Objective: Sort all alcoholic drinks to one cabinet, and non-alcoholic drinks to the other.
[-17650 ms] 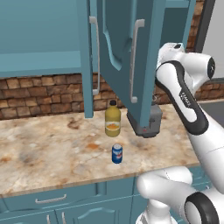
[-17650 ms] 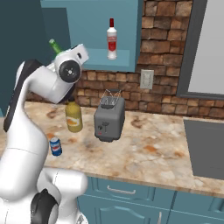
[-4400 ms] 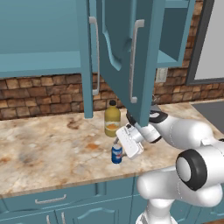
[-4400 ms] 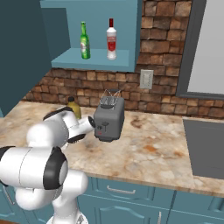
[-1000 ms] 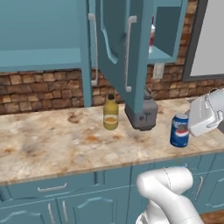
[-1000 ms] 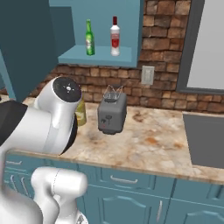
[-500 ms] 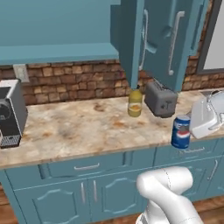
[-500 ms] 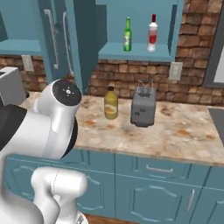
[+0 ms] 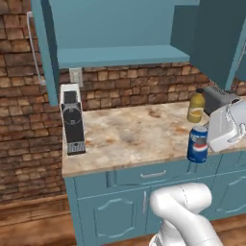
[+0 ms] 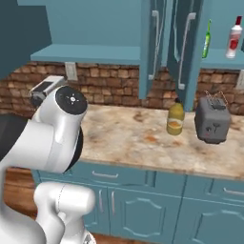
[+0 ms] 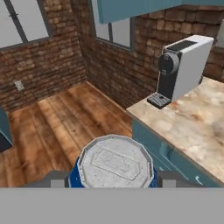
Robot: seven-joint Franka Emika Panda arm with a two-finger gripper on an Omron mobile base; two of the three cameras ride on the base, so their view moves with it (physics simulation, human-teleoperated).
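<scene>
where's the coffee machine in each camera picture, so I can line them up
Left base view: coffee machine at left, on the counter's end.
Right base view: its top peeks out behind the arm, at left.
Hand view: upper right, at the counter's corner.
Shared landmark: the brick wall behind it.

brick wall (image 9: 144, 86) | teal cabs (image 9: 125, 202) (doors open) | wood floor (image 11: 57, 127)

No text, brand name or number can be read anywhere. A red-and-white round mark is seen on the blue can (image 9: 197, 144), at the right end of the counter's (image 9: 129, 134) front edge, but no letters can be made out in it. A red label is borne by the clear bottle (image 10: 234, 38) on the cabinet shelf, its print too small to be read.
</scene>
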